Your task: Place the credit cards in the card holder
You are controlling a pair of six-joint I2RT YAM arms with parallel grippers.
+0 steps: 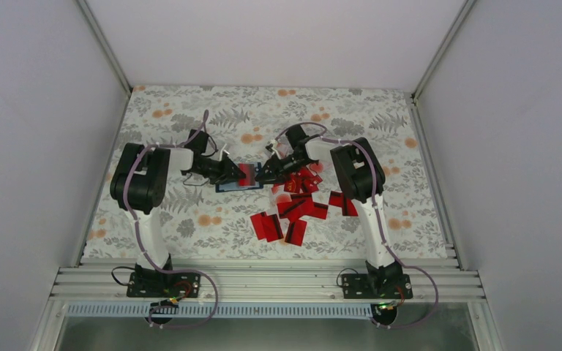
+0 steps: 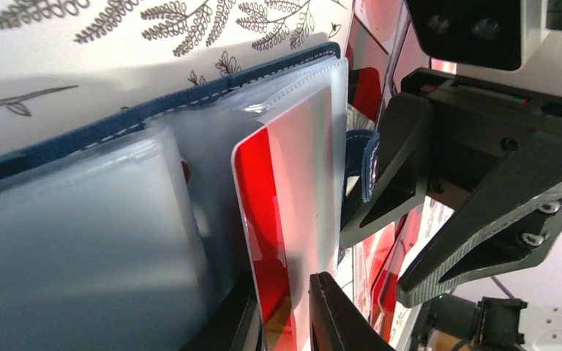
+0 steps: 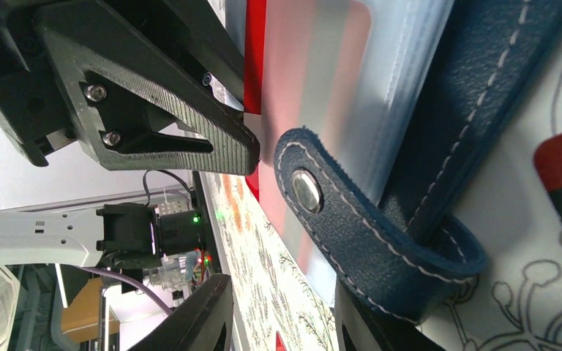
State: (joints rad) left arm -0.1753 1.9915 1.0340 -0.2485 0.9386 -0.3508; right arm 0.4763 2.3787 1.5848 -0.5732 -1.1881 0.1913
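On the floral tablecloth [image 1: 190, 227], left of the navy, white-stitched card holder [image 1: 231, 188], the left gripper [image 2: 287, 314] sat narrow around one red card [image 2: 263, 219] half inside a clear sleeve [image 2: 315, 110]; whether it pinched was unclear. Right of the holder, the right gripper [image 3: 282, 289] stood part-open beside its strap [image 3: 366, 227]. Farther right lay credit cards [image 1: 296, 208], seemingly thin, stiff and slick, likely best pinched by an edge.

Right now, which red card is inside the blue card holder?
The red card tucked partway into a clear sleeve of the navy card holder. The other red cards lie loose on the floral table.

Floral table [image 1: 212, 117] bears scattered credit cards [image 1: 267, 225] and card holder [image 1: 231, 188].
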